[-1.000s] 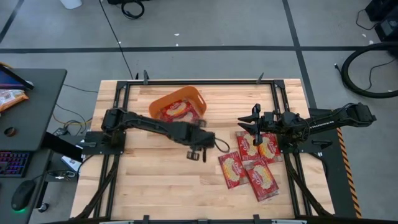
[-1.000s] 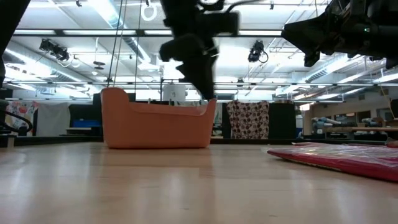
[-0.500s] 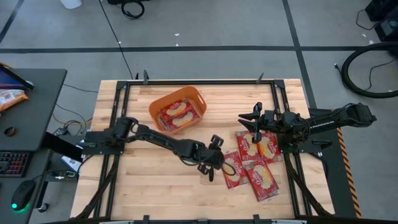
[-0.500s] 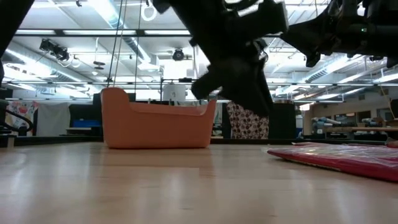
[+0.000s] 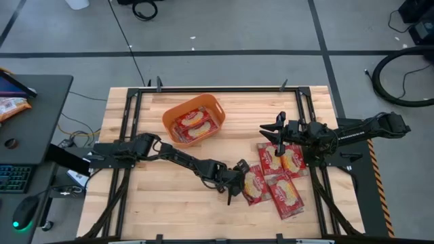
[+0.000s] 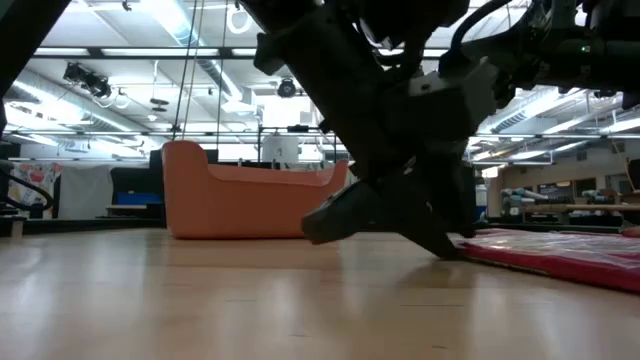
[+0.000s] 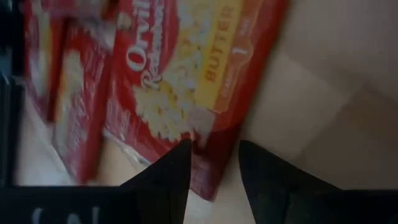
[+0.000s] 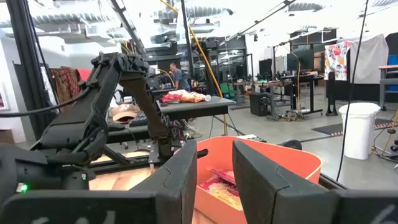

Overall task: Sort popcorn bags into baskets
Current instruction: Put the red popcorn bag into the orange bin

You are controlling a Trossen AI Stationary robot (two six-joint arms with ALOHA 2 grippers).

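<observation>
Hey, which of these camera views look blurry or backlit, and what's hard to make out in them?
Left wrist view: the popcorn bag under the left gripper is soft and smeared, its print only partly readable. Low view: bright ceiling lights backlight the left arm into a dark silhouette, while the orange basket stays clear. High view: evenly lit. Right wrist view: the near fingers are dark and soft.

Popcorn bag (image 7: 186, 74) (perhaps two more beside it) blurred, edge-cropped.

the left arm stretches low across the table, its left gripper (image 5: 234, 184) down at the tabletop with fingers (image 7: 168, 180) parted. the right arm hangs raised, right gripper (image 5: 277, 133) fingers (image 8: 180, 180) apart.
</observation>
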